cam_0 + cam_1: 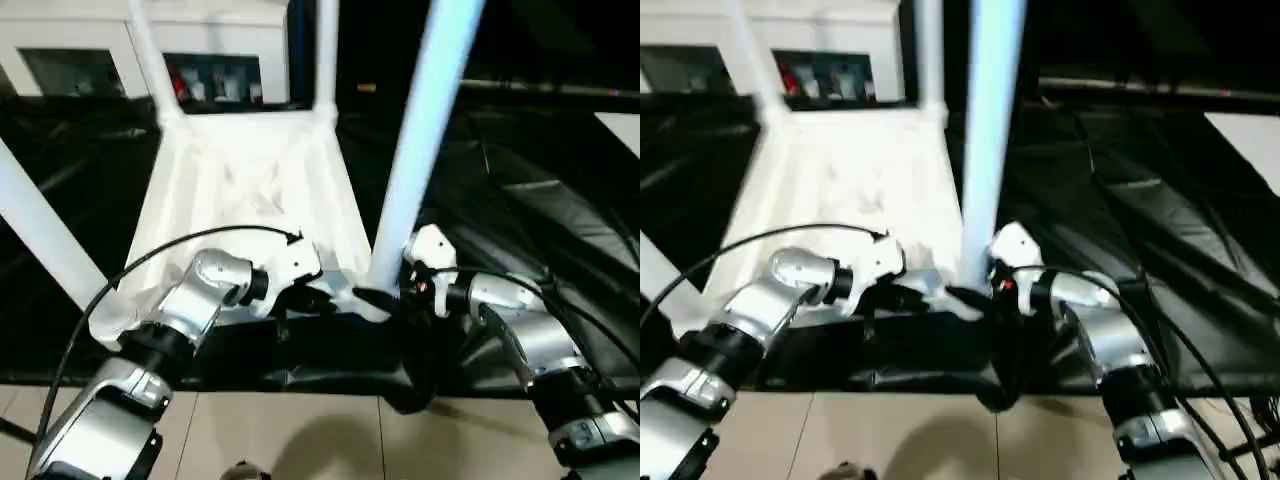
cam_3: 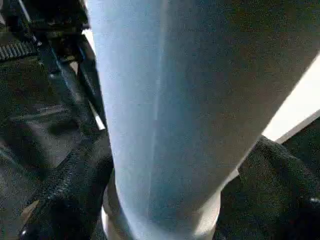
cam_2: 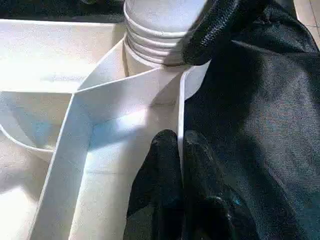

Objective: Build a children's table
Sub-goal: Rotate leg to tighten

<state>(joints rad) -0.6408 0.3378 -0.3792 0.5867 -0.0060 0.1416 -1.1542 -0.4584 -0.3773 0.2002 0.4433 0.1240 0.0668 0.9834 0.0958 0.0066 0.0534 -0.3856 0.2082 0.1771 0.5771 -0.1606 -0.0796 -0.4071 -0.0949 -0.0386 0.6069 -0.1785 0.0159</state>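
**Fourth leg at near-right socket, both grippers at that corner**

Tabletop (image 1: 250,190) lies upside down on black sheeting (image 1: 540,220), ribbed underside up. It sits in the middle of the head views, running away from the robot toward a white cabinet (image 1: 200,30) at the back.

Legs: far-left leg (image 1: 150,55) and far-right leg (image 1: 326,50) stand upright in the two far corners. Near-left leg (image 1: 40,235) rises from the near-left corner and leans out toward the left. Near-right leg (image 1: 425,130) stands in the near-right corner, leaning slightly to the right at its top.

Left gripper (image 3: 181,150): in the left wrist view its two black fingers (image 3: 162,170) are pressed together on the thin edge wall of the tabletop, one finger on each side, just beside the corner socket. Clamped on the tabletop rim. The ribbed base of the near-right leg (image 3: 155,35) sits in the socket (image 3: 150,75) directly ahead of these fingers.

Right gripper (image 2: 165,200): in the right wrist view the near-right leg (image 2: 190,100) runs between the two black fingers (image 2: 65,185), one on each side of the tube near its lower end. Not yet clamped on the leg. The left wrist view shows one of these fingers (image 3: 220,25) beside the leg's ribbed base.

In the head views the two grippers are close together, both at the near-right corner. A black cable (image 1: 190,245) arcs over the left forearm.
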